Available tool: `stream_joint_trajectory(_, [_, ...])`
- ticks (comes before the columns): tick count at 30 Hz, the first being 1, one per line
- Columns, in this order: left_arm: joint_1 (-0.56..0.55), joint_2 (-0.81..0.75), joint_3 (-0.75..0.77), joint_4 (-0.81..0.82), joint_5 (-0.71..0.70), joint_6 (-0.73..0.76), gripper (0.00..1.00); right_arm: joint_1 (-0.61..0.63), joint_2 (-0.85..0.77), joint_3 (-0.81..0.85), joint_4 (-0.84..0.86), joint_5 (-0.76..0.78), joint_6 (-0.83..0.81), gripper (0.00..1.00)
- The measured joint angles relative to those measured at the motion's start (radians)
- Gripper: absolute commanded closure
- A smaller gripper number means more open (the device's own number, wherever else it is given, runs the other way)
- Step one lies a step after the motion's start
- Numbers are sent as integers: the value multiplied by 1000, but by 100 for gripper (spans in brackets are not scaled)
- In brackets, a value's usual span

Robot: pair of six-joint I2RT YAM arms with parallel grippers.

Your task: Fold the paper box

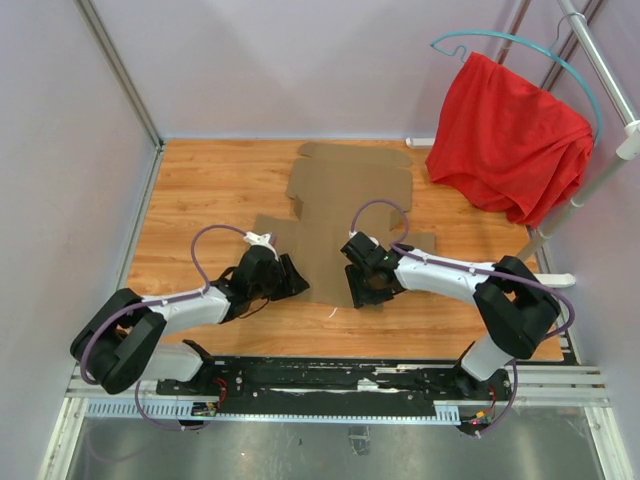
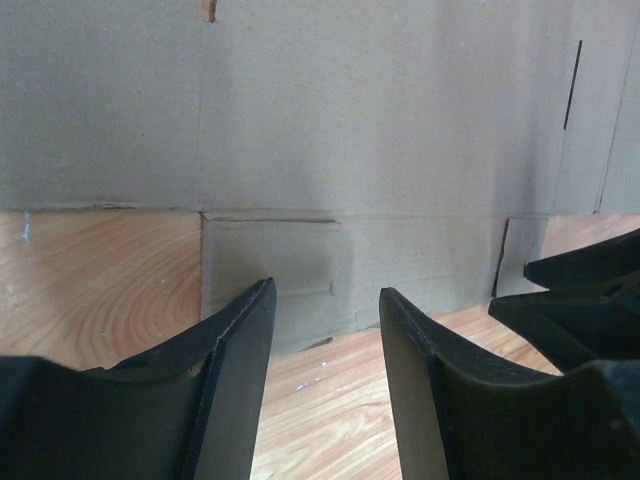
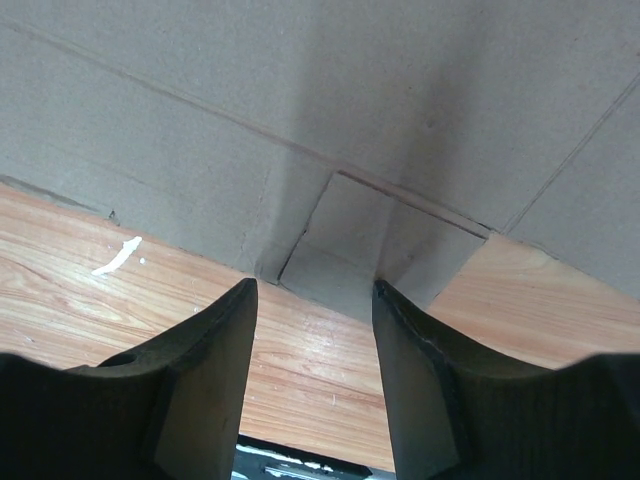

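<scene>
paper box (image 1: 345,205): flat on the wooden table (image 1: 200,190), in front of both arms
left gripper (image 2: 325,290): jaws spread, empty, at its near edge
right gripper (image 3: 314,284): jaws spread, empty, at the same edge

The left arm (image 1: 185,305) and right arm (image 1: 445,272) pair white links with bulky black joints above a black rail (image 1: 330,375). A lilac cable (image 1: 197,245) loops along each. Their fingers (image 2: 235,360) are matte black wedges.

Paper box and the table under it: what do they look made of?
The paper box looks like brown cardboard, matte, unprinted, with crease lines and cut slots. The table shows orange wood grain with slight sheen: wood or laminate, can't tell.
</scene>
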Motion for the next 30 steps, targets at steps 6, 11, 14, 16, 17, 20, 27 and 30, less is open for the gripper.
stream_joint_trajectory(6, [0,-83,-34,-48,0,-9,47,2,-17,0,7,14,-3,49])
stream_joint_trajectory(11, [-4,-218,-56,-141,-12,-21,47,2,-86,0,-2,29,-11,34])
stream_joint_trajectory(14, [-8,-312,-56,-198,-27,-29,46,2,-143,0,-16,47,-16,21])
stream_joint_trajectory(16, [-8,-371,-56,-240,-45,-32,45,3,-177,0,-30,69,-16,16])
stream_joint_trajectory(17, [-8,-396,-54,-265,-59,-31,44,3,-190,1,-38,79,-16,15])
stream_joint_trajectory(20, [-8,-437,-28,-350,-108,-21,42,4,-225,10,-84,136,-17,9])
stream_joint_trajectory(27, [-9,-441,143,-506,-230,41,40,-72,-238,82,-171,218,-61,8])
stream_joint_trajectory(30, [-10,-437,217,-526,-284,73,39,-184,-235,116,-174,220,-99,8])
